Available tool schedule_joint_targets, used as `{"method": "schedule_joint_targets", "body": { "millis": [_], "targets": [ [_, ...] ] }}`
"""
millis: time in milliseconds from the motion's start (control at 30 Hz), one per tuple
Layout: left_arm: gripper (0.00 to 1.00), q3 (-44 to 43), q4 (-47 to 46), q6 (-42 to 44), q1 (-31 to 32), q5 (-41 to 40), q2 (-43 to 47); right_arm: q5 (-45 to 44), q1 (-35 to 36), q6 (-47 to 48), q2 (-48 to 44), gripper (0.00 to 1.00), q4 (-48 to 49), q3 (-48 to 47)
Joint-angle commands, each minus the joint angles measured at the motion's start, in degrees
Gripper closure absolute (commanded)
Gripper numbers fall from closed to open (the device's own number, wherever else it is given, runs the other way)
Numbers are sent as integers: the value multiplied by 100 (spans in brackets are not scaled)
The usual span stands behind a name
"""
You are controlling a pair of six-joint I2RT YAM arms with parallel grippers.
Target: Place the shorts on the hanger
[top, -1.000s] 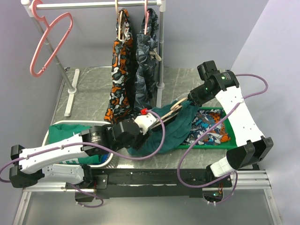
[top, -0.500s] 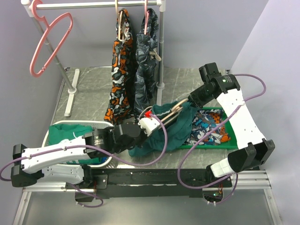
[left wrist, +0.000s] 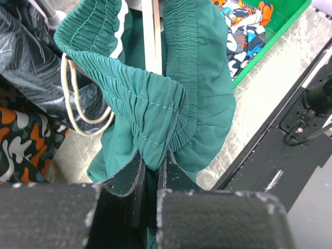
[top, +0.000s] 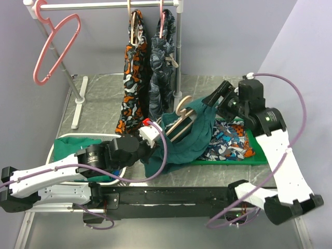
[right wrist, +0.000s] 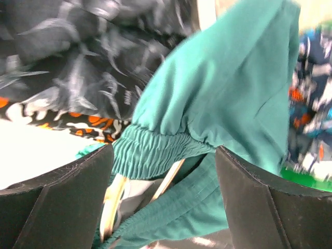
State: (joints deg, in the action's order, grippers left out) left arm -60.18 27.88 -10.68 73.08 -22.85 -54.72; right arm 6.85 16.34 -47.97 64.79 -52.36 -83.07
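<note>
1. Left gripper (left wrist: 152, 158): clenched on the elastic waistband of the plain dark teal-green fabric shorts (top: 189, 142). The left wrist view shows the fabric pinched between both pads.
2. Right gripper (right wrist: 163, 150): its fingers (right wrist: 57, 197) stand apart with the waistband filling the gap. They don't clamp it, only straddle it.
3. Shorts: waist end held up by the left gripper. The rest hangs down at the near-left corner of the flat green tray (top: 228, 160) of bright patterned clothes.
4. Tan-beige clothes hanger with curved hook (top: 181, 107): sits inside the waist opening, with the hook poking out above the fabric.
5. Cream drawstring loop (left wrist: 83, 111): dangles from the waistband.
6. Behind: orange camouflage shorts (top: 132, 88) and grey camouflage shorts (top: 162, 67) hang on the rail, with a pink hanger (top: 54, 49) at its left end.
7. White basket (top: 54, 144) holding a green garment sits by the left arm.
</note>
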Motion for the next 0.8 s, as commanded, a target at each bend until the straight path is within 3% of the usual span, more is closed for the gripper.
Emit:
{"method": "schedule_joint_targets", "body": {
  "millis": [0,133,167,333,633,733,767],
  "targets": [
    [99,-107,-266,-452,-22,-80,216,-675,289,831,-572,16,936,185],
    [99,-397,173,-637,-39,-79,207,-1676,1045,1429,-1607,15,1709,1253],
    [99,-554,357,-698,-57,-62,225,-1783,1230,1639,-1784,11,1964,1536],
    [99,-1012,868,-804,-101,61,339,-1661,1723,2018,-2532,12,3160,3021],
    [99,-1548,1396,-725,-101,264,409,-2258,2532,2634,-1920,23,3891,3139],
    [99,-1706,1544,-699,-101,255,427,-2303,2550,2643,-1655,31,3926,2955],
    [99,-1742,1597,-673,-101,255,418,-2329,2558,2626,-1611,42,3909,2902]
  ]
}}
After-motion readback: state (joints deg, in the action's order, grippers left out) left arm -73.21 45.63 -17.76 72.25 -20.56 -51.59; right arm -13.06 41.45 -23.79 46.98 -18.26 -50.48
